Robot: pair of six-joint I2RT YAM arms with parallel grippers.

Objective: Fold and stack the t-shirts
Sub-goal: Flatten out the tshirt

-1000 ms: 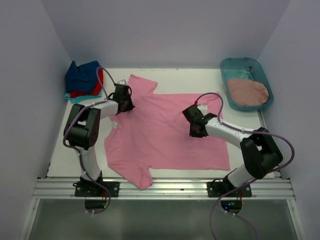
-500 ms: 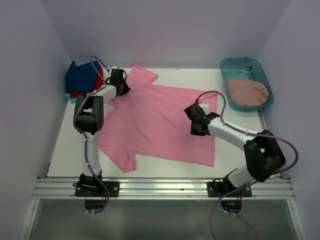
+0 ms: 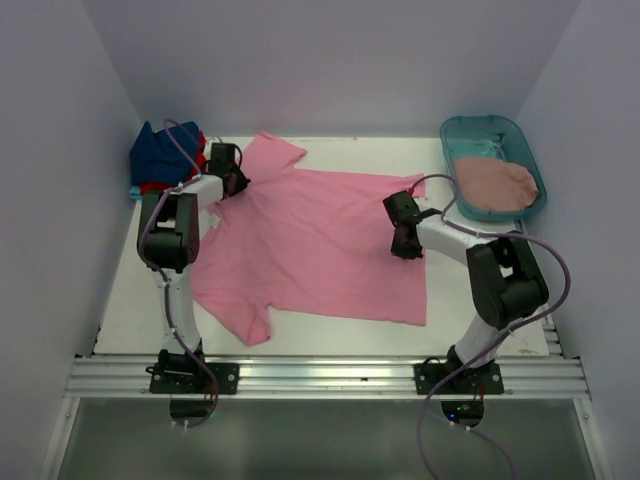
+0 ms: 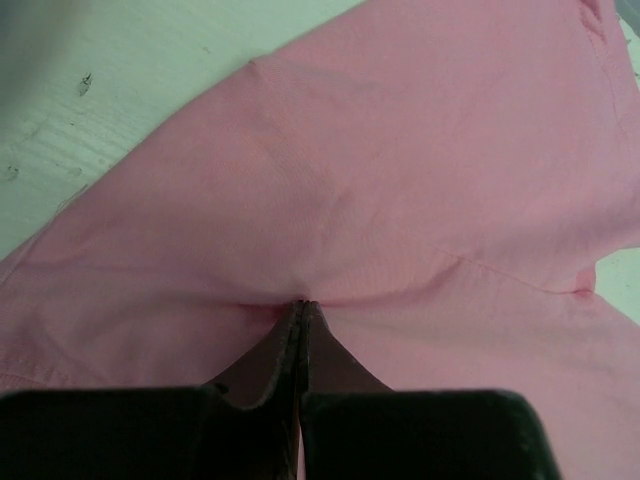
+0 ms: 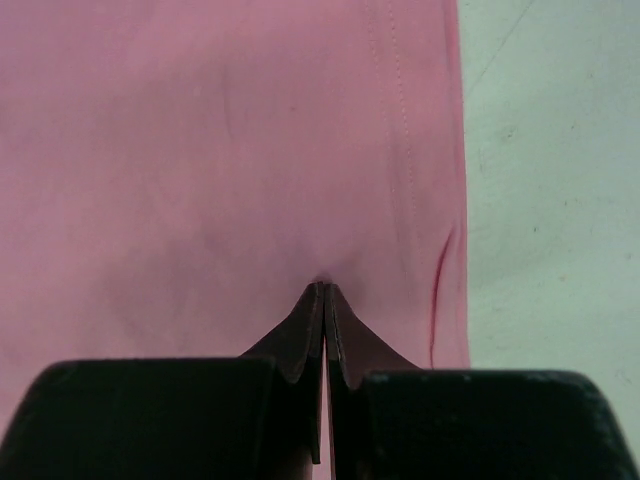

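A bright pink t-shirt lies spread flat across the middle of the white table, its sleeve at the back left. My left gripper is shut at the shirt's back left, near that sleeve; in the left wrist view its tips pinch a pucker of the pink cloth. My right gripper is shut near the shirt's right edge, its tips resting on the pink cloth just inside the hem. A folded stack of navy, red and turquoise shirts sits at the back left corner.
A teal plastic tub stands at the back right with a dusty rose shirt in it. Bare white table shows left of the pink shirt and to the right of its hem. White walls close in on three sides.
Both grippers moved toward the back, the left one dragging the pink shirt with it. The shirt shifted back and left and now lies flatter and more stretched out.
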